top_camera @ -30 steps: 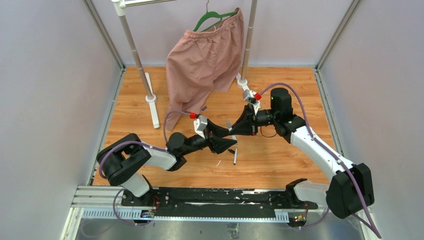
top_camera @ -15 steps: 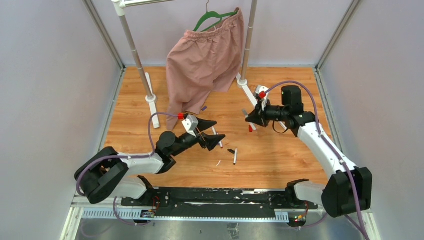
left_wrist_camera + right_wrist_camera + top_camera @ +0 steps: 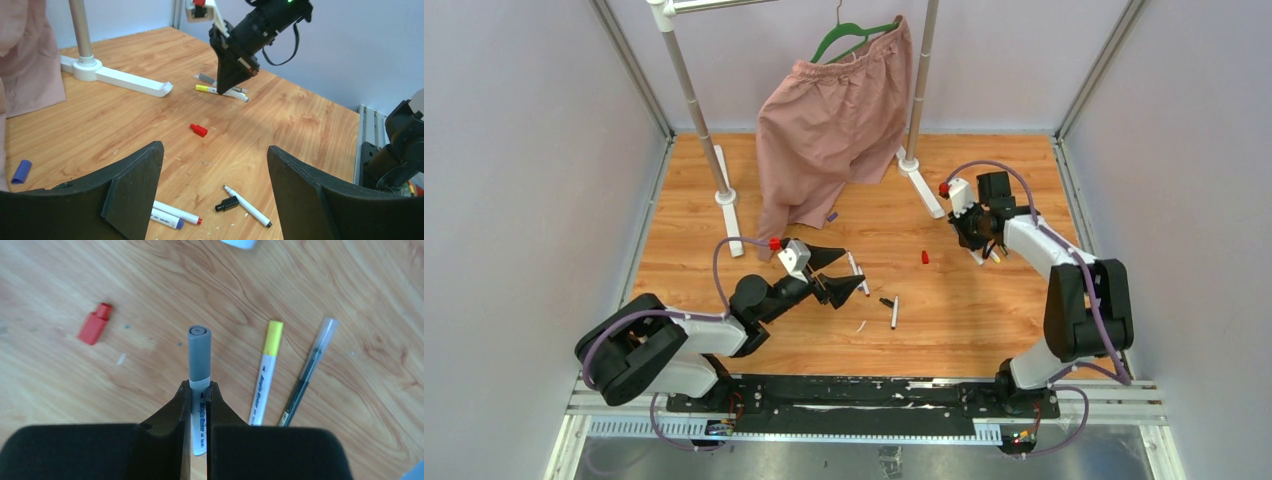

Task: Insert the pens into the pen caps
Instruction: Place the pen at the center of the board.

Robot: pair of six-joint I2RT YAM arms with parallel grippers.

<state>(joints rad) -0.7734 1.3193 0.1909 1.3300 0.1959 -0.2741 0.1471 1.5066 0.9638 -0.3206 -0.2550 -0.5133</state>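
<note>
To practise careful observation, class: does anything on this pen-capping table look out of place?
Yes: pink shorts hang on a rack over the table, unrelated to the task, their hem reaching the wood. A purple cap lies alone beside that hem.

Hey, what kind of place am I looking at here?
Probably a robot lab test cell, not a home or shop. A left arm and a right arm sit on a rail at a walled wood-look table, with pink shorts on a rack as a prop and loose pens.
</note>
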